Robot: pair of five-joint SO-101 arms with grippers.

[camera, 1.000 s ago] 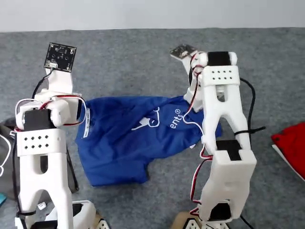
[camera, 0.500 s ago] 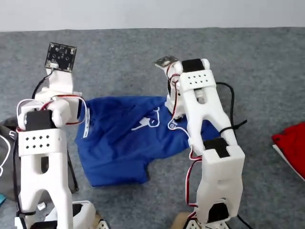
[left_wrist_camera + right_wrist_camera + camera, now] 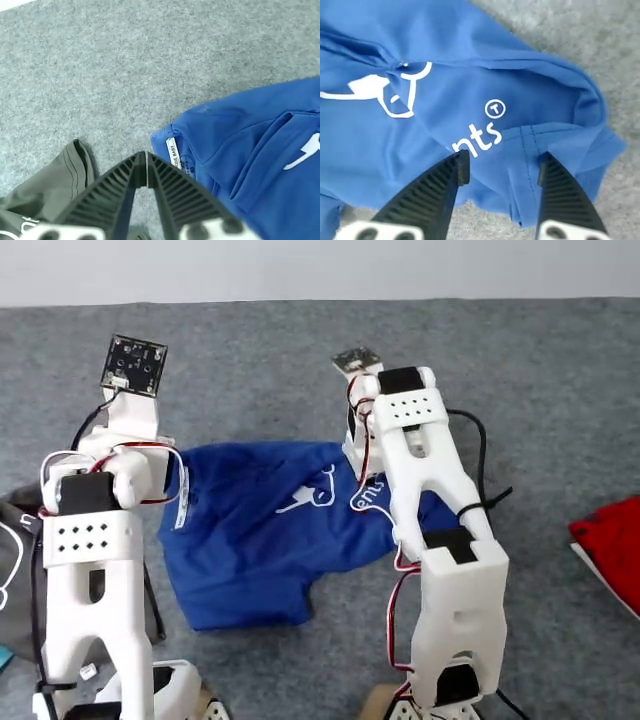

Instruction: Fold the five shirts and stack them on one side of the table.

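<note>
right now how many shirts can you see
3: blue shirt in the middle, red one at the right edge, grey one at the left edge. More may be hidden.

Arms, two, white, side by side; left arm (image 3: 88, 540) reaching forward, wrist raised; left end effector (image 3: 146, 161), black ribbed fingers pressed together at the tips; right arm (image 3: 432, 490) reaching forward, leaning inward; right end effector (image 3: 504, 167), fingers parted.

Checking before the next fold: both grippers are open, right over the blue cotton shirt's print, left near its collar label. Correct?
No: the left gripper is shut, per the left wrist view. The right gripper is open over the blue cotton shirt.
</note>
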